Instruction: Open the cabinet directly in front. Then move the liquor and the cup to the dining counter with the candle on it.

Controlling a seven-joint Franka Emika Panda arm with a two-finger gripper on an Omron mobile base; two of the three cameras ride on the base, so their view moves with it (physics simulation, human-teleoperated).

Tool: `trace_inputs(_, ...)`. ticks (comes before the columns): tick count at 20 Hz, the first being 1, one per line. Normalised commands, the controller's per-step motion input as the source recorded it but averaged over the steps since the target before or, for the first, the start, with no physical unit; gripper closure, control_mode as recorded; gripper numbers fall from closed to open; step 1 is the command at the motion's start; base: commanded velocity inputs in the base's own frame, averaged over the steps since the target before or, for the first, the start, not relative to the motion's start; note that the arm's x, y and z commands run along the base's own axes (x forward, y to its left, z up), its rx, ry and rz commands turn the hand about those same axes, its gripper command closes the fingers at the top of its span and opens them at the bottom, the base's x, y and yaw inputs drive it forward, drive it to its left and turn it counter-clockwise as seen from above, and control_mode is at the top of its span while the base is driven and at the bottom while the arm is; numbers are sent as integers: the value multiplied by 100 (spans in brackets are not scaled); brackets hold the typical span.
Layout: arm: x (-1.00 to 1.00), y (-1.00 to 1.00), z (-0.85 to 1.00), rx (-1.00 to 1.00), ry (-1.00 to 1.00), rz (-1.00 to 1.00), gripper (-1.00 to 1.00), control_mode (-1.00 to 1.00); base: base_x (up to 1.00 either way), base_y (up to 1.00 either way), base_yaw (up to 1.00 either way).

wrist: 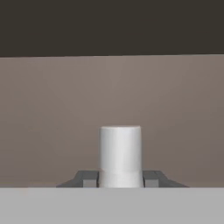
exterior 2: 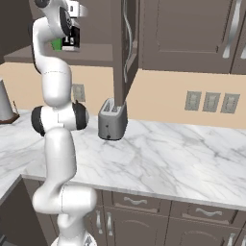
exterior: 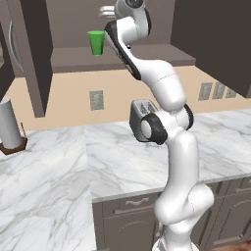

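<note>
Gripper [wrist: 120,179] inside the open cabinet [exterior: 39,59]
You have the fingers clenched on a white cylinder [wrist: 120,155]; the cup [exterior: 96,42] stands near the shelf's front edge.

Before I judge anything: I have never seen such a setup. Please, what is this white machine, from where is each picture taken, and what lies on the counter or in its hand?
The white machine is a robot arm with a two-finger gripper. Two pictures come from cameras behind the arm, to its left and right. The third looks along the gripper. On the marble worktop stand a toaster and a paper towel roll. The cabinet above is open, and a green cup stands on its shelf. In the hand view a white cylinder stands between the finger tips. I cannot tell what it is, or whether it is gripped.
</note>
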Motion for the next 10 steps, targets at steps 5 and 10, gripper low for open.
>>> trace_inputs(5, -43, 0, -40, -1, 0, 0, 100, -100, 0, 0, 0)
trace_inputs(10, -43, 0, -66, -2, 0, 0, 100, -100, 0, 0, 0)
